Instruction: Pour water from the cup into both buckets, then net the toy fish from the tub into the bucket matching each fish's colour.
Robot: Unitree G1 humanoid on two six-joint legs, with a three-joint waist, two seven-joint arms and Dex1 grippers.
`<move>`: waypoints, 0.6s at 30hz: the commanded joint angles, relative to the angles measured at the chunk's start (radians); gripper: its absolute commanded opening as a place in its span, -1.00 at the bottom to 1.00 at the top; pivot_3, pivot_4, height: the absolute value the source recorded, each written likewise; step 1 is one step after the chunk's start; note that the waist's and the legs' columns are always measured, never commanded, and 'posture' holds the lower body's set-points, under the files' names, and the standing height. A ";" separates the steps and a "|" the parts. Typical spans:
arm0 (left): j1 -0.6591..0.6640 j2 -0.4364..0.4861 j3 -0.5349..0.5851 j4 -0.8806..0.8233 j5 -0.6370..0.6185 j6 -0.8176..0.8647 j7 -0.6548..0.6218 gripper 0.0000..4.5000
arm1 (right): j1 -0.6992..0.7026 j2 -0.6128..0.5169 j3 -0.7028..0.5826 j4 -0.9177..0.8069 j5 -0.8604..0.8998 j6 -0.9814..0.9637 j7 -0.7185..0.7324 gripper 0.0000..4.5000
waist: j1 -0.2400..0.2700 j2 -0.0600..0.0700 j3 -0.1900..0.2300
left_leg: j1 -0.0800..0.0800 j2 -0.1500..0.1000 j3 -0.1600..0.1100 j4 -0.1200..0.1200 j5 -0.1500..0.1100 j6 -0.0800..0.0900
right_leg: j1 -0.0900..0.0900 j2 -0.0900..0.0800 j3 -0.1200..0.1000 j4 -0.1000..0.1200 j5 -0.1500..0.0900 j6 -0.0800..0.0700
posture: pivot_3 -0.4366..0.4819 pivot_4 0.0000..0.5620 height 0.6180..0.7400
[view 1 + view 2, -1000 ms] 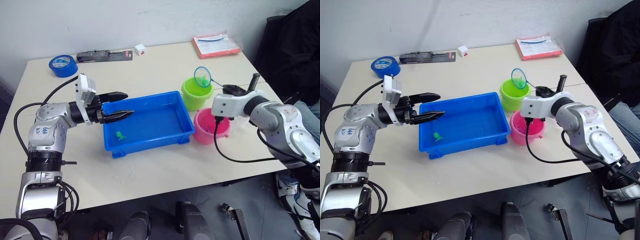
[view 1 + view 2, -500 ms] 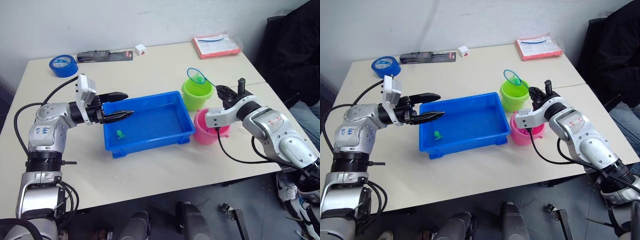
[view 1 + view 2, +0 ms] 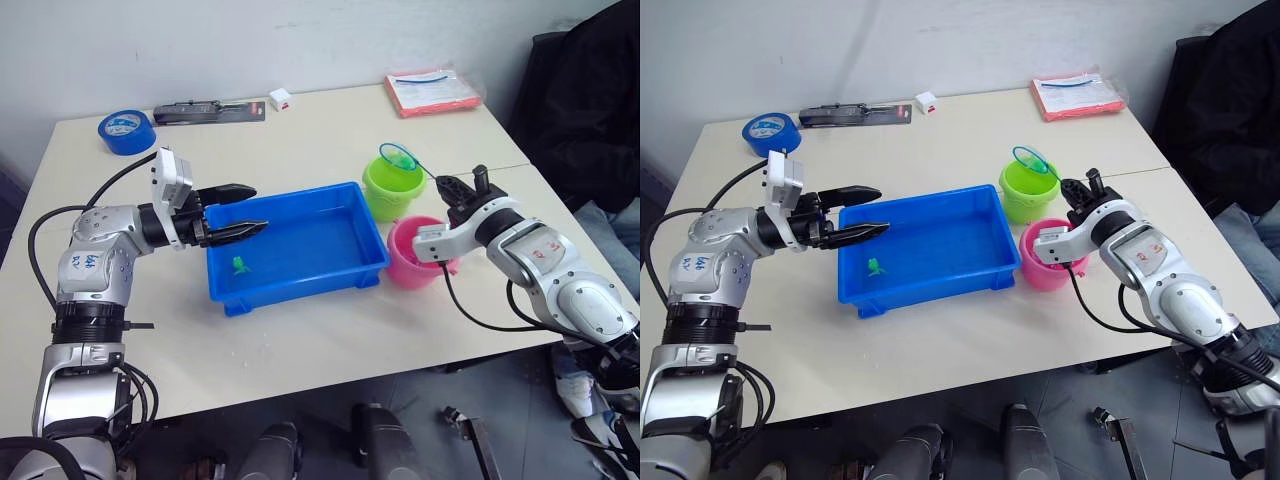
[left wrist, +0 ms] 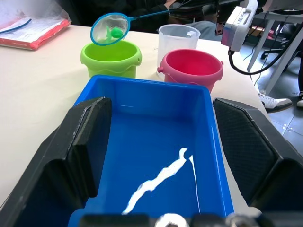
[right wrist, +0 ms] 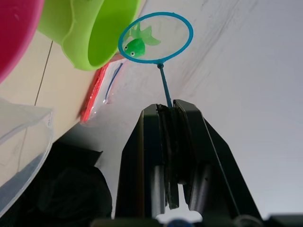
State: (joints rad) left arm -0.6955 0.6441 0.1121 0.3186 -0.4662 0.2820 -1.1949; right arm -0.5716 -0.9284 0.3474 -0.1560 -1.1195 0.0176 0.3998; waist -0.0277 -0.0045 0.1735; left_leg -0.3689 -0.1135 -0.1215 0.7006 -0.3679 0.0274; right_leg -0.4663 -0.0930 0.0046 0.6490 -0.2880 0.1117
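1. 2 buckets stand on the tabletop (image 3: 300, 140): 1 lime green bucket (image 3: 392, 188) and 1 pink bucket (image 3: 413, 254). The pink one sits just at 5 o'clock of the green one, and both are just beside the tub's 3 o'clock end.
2. 1 blue tub (image 3: 296, 245) lies mid-tabletop with 1 green toy fish (image 3: 240, 265) in its 8 o'clock part.
3. 1 net (image 5: 155, 38) is held over the green bucket's rim; 1 more green fish (image 5: 138, 43) lies in its mesh, making 2 fish counted.
4. The right gripper (image 5: 168, 118) has its jaws clamped on the net's thin handle, at 3 o'clock of the buckets.
5. The left gripper (image 3: 238, 210) hovers at the tub's 9 o'clock end, jaws wide apart with nothing between them.
6. 1 clear cup (image 4: 178, 42) stands beside the pink bucket, on its side away from the tub.
7. Along the tabletop's far edge: 1 blue tape roll (image 3: 126, 131) at 10 o'clock, 1 black flat package (image 3: 209, 111), 1 small white box (image 3: 280, 98), and 1 red packet (image 3: 433, 92) at 1 o'clock.
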 commanded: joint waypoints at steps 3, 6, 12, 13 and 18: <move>-0.007 0.002 0.013 -0.033 -0.009 -0.007 -0.003 0.65 | -0.012 0.000 -0.038 -0.026 -0.047 -0.024 -0.003 -0.65 | 0.000 0.000 0.000 | 0.000 0.000 0.000 0.000 0.000 0.000 | 0.000 0.000 0.000 0.000 0.000 0.000 | -0.05 -0.47 1.00; -0.007 0.000 0.013 -0.033 -0.008 -0.009 -0.003 0.65 | -0.012 0.002 -0.039 -0.025 -0.063 -0.031 -0.001 -0.65 | 0.000 0.000 0.000 | 0.000 0.000 0.000 0.000 0.000 0.000 | 0.000 0.000 0.000 0.000 0.000 0.000 | -0.05 -0.47 1.00; -0.006 -0.002 0.014 -0.032 -0.009 -0.010 -0.001 0.65 | -0.020 0.009 -0.037 -0.019 -0.100 -0.042 -0.008 -0.65 | 0.000 0.000 0.000 | 0.000 0.000 0.000 0.000 0.000 0.000 | 0.000 0.000 0.000 0.000 0.000 0.000 | -0.05 -0.47 1.00; -0.005 -0.001 0.015 -0.032 -0.009 -0.011 -0.002 0.65 | -0.020 0.011 -0.038 -0.018 -0.104 -0.043 -0.008 -0.65 | 0.000 0.000 0.000 | 0.000 0.000 0.000 0.000 0.000 0.000 | 0.000 0.000 0.000 0.001 0.000 0.000 | -0.05 -0.47 1.00; -0.003 0.000 0.015 -0.033 -0.008 -0.011 0.000 0.65 | -0.022 0.008 -0.033 -0.022 -0.152 -0.054 -0.015 -0.65 | 0.000 0.000 0.000 | 0.000 0.000 0.000 0.000 0.000 0.000 | 0.000 0.000 0.000 0.001 0.000 0.000 | -0.05 -0.47 1.00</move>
State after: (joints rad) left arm -0.6952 0.6411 0.1121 0.3186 -0.4662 0.2819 -1.1942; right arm -0.5729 -0.9155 0.3457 -0.1553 -1.2428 -0.0299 0.3965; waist -0.0279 -0.0045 0.1735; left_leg -0.3686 -0.1136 -0.1211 0.7008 -0.3679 0.0275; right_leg -0.4664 -0.0930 0.0046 0.6498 -0.2880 0.1117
